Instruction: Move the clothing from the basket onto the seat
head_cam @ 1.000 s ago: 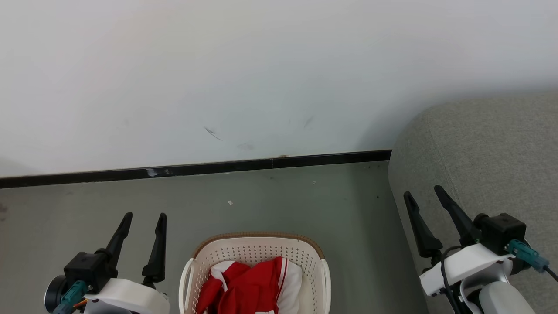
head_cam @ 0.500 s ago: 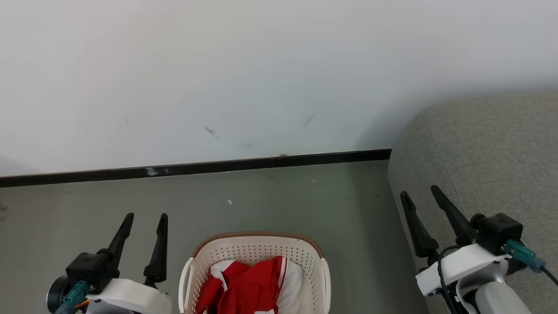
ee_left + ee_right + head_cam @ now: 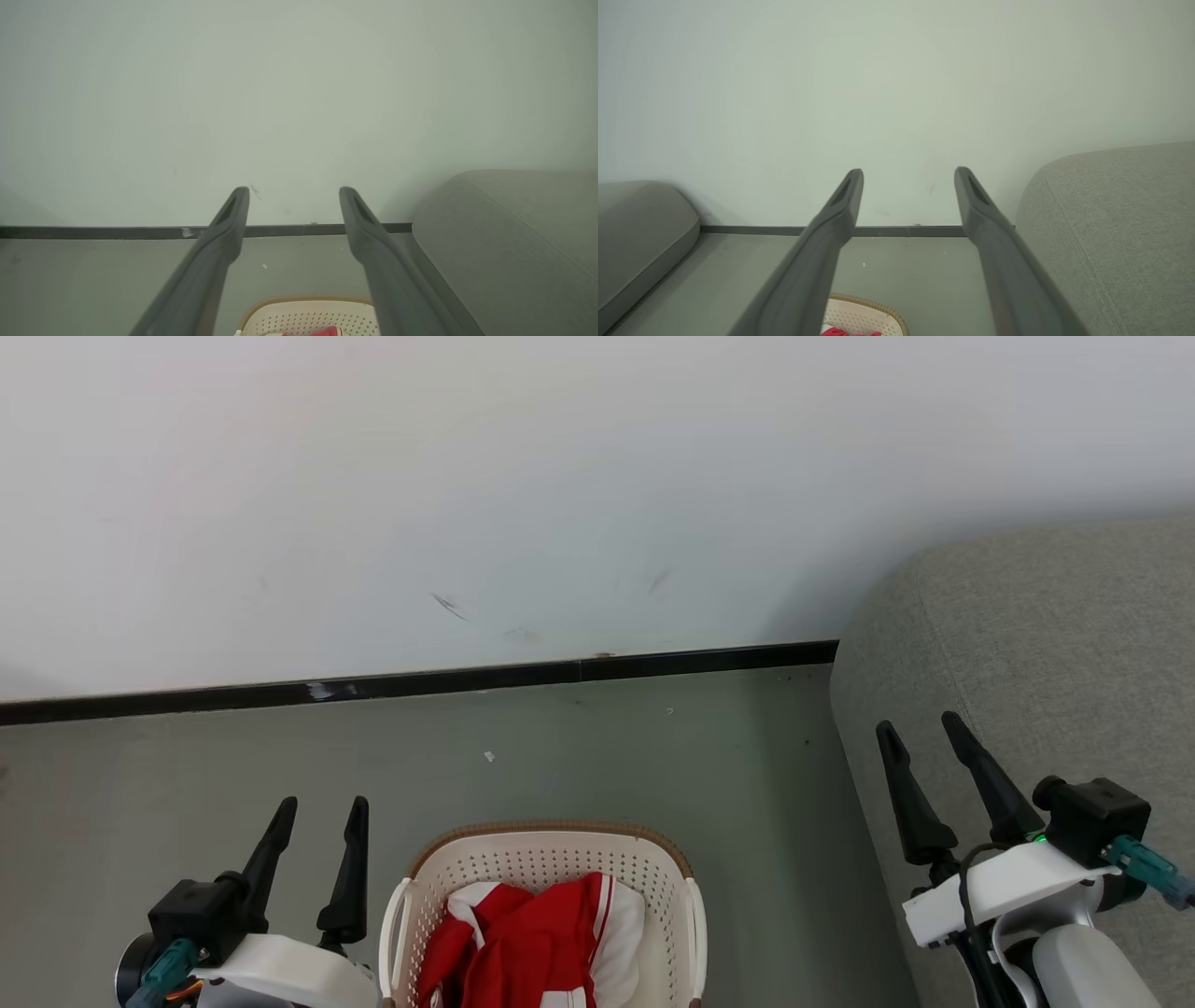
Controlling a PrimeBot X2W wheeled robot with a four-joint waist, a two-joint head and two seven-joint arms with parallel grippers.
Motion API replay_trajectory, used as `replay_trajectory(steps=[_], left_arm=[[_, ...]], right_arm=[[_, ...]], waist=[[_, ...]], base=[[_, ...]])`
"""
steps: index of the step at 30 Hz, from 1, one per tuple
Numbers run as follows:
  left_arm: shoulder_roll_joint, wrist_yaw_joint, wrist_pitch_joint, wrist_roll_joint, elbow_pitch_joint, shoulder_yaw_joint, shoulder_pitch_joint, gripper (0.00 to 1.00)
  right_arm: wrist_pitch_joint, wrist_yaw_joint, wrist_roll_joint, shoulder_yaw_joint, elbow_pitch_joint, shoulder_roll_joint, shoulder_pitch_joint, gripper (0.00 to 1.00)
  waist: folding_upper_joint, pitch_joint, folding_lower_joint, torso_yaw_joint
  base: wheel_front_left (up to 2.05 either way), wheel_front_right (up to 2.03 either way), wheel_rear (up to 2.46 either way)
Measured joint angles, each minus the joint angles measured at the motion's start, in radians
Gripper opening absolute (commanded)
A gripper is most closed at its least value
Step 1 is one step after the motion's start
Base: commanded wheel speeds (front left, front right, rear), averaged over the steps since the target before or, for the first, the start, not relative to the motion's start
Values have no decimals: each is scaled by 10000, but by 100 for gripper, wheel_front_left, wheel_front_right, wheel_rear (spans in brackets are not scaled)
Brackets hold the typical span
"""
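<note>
The red clothing (image 3: 532, 943) with white panels lies bunched inside the cream basket (image 3: 551, 845), which stands on the floor at the bottom middle of the head view. The grey seat (image 3: 1046, 653) rises at the right. My left gripper (image 3: 322, 805) is open just left of the basket, with nothing between its fingers. My right gripper (image 3: 920, 728) is open over the seat's left edge, also holding nothing. The left wrist view catches the basket's (image 3: 308, 317) far rim between the open fingers (image 3: 231, 219). Low in the right wrist view are the basket (image 3: 864, 315) and the seat (image 3: 1115, 224).
A white wall with a black skirting strip (image 3: 420, 683) runs behind the grey-green floor (image 3: 597, 756). In the right wrist view a second grey cushion (image 3: 640, 224) lies at the left.
The head camera has tilted a little, so the whole scene sits slightly higher. The right gripper has moved slightly right; the left one is almost unchanged.
</note>
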Motion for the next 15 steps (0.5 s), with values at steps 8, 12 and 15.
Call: replay_trajectory(steps=[8,12,15], left_arm=[[-23,-186,0,-71,205,-86,-4,100],[-52,-222,0,-77,322,-121,-75,100],[-52,-322,0,-77,382,-180,-303,100]], right_arm=[[0,0,288,-236,-245,15,0,100],[0,0,449,-288,-337,48,0,100],[-2,-2,589,-301,-497,58,-2,100]], waist=[[0,257,-1,-78],[0,437,-1,-121],[0,597,-1,-153]], base=[[0,0,0],[0,0,0],[0,0,0]])
